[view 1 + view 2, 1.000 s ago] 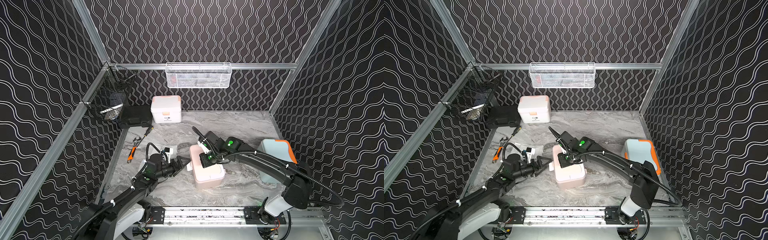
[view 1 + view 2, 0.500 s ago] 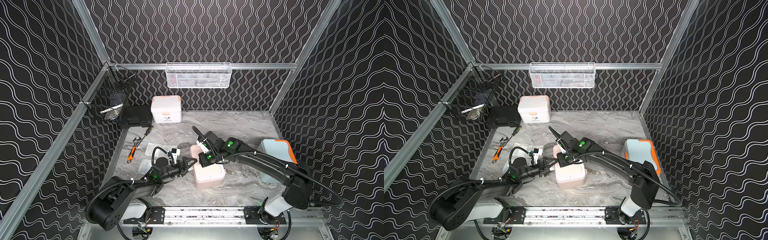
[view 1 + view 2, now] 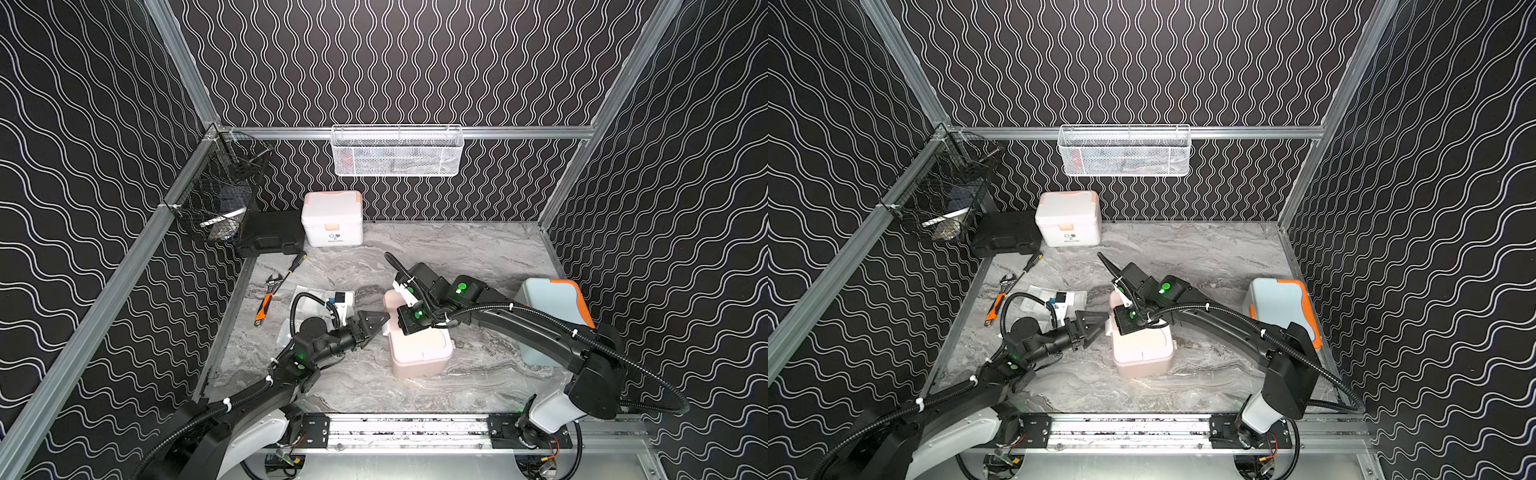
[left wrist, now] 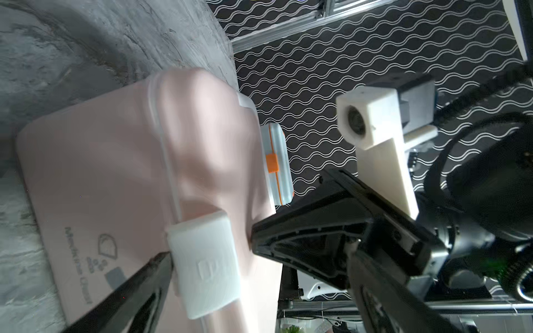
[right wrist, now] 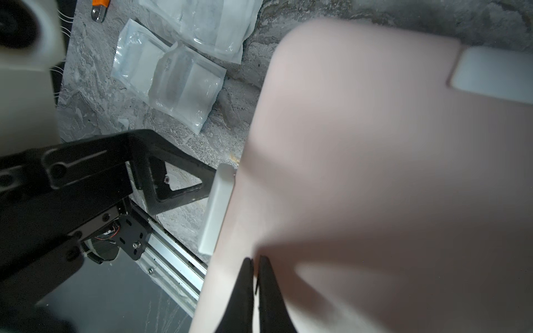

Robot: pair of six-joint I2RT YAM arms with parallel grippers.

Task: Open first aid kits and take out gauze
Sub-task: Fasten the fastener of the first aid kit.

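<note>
On the table [image 3: 457,257], a first aid kit [image 3: 419,353] sat near the centre. Just left of it lay gauze packets [image 3: 311,297], with a wrench [image 3: 266,299] further left and a screwdriver [image 3: 297,262] beyond that. A second kit [image 3: 332,218] stood against the far wall, a hard case [image 3: 270,235] just beside it on the left. A third kit [image 3: 548,309] sat at the right edge. A wire basket [image 3: 397,151] hung on the far wall and a mesh basket [image 3: 220,199] on the left wall.
</note>
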